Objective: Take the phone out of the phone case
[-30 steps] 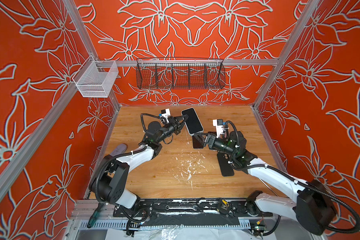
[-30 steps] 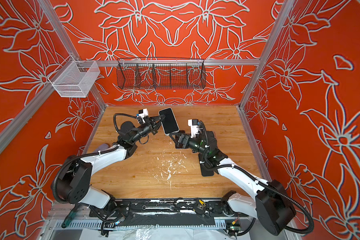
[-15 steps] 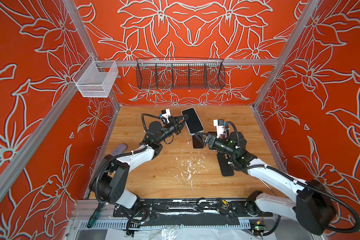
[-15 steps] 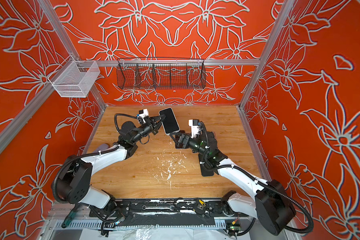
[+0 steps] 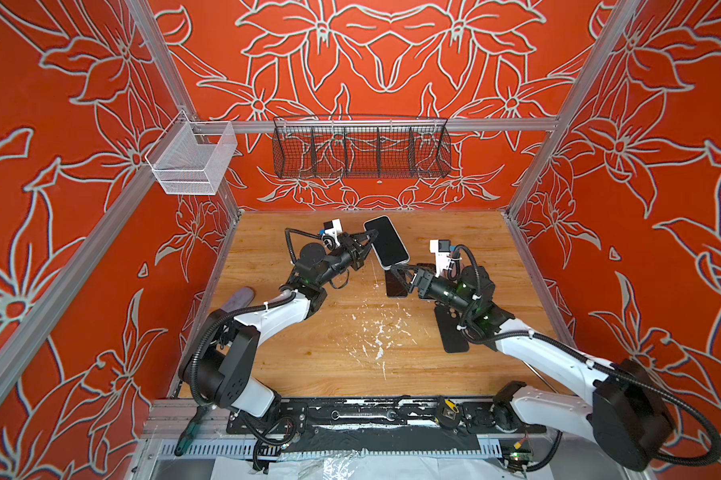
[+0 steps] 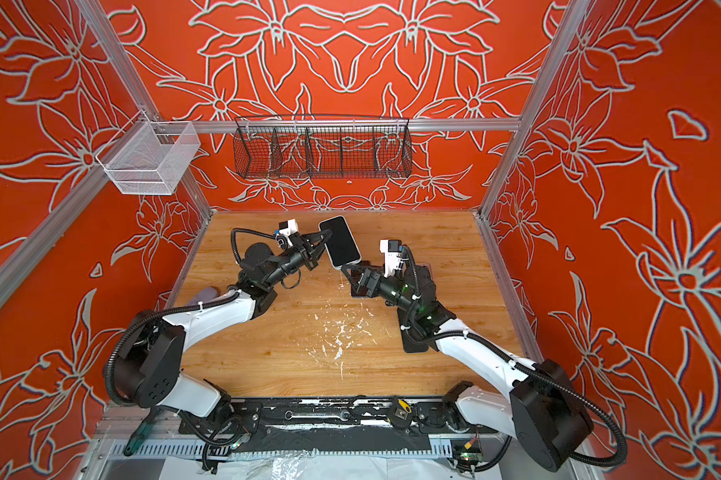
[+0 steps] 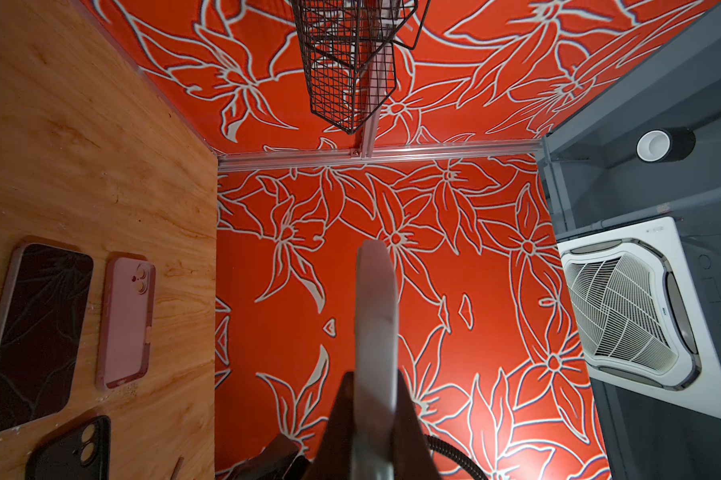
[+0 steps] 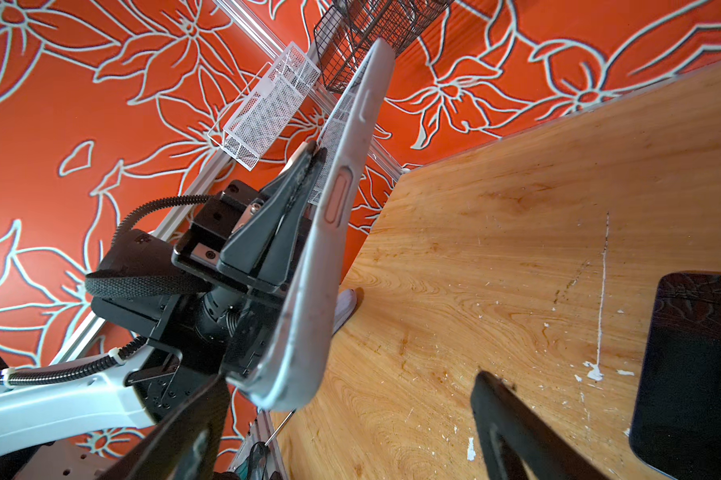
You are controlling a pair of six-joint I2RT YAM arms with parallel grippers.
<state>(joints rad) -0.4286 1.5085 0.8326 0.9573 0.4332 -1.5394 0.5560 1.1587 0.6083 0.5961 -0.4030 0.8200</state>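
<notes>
left gripper (image 5: 370,244): clamped on one long edge of the phone (image 5: 386,241), holding it up off the bench (image 5: 350,357).
phone: inside its pale grey case (image 8: 342,199), tilted, screen up, above the back middle of the bench.
right gripper (image 5: 399,271): jaws wide, holding nothing. It sits at the phone's near end, whose corner lies between the fingers (image 8: 512,419). Can't tell if they touch.
second phone (image 5: 395,286): flat on the bench, screen up, just under the right gripper.
black case (image 5: 454,340): flat on the bench toward the right edge, partly under the right arm.
pink case (image 7: 128,320): open side up, just beside the second phone.
</notes>
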